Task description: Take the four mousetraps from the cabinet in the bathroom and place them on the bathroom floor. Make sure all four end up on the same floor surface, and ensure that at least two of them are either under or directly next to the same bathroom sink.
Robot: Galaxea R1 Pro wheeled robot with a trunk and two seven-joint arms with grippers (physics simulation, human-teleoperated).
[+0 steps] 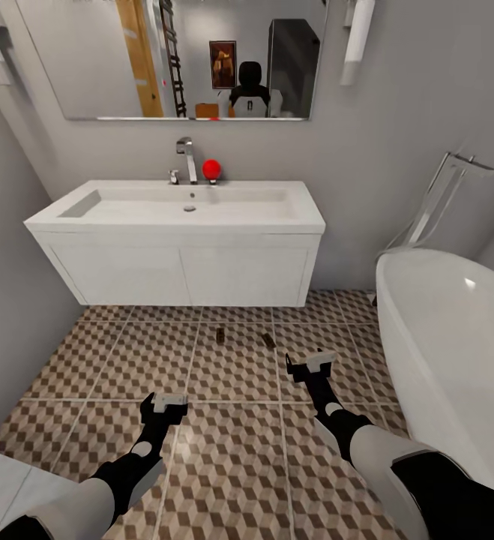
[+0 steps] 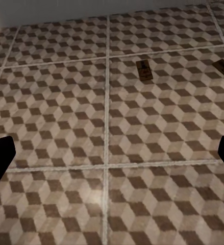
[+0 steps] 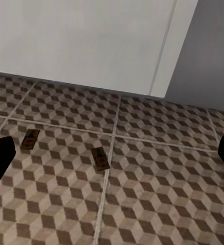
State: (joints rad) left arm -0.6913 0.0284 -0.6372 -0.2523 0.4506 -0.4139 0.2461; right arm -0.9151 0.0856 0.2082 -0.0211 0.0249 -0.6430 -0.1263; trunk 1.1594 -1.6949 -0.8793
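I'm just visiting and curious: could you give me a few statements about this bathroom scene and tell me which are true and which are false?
1. Two mousetraps lie on the patterned floor in front of the sink. True: one mousetrap and a second mousetrap rest on the bathroom floor before the vanity.
2. The left gripper is holding a mousetrap. False: its fingers stand apart with nothing between them.
3. A red object sits beside the tap. True.
4. The bathtub is on the robot's left. False: it is on the right.
5. The right gripper is open. True.
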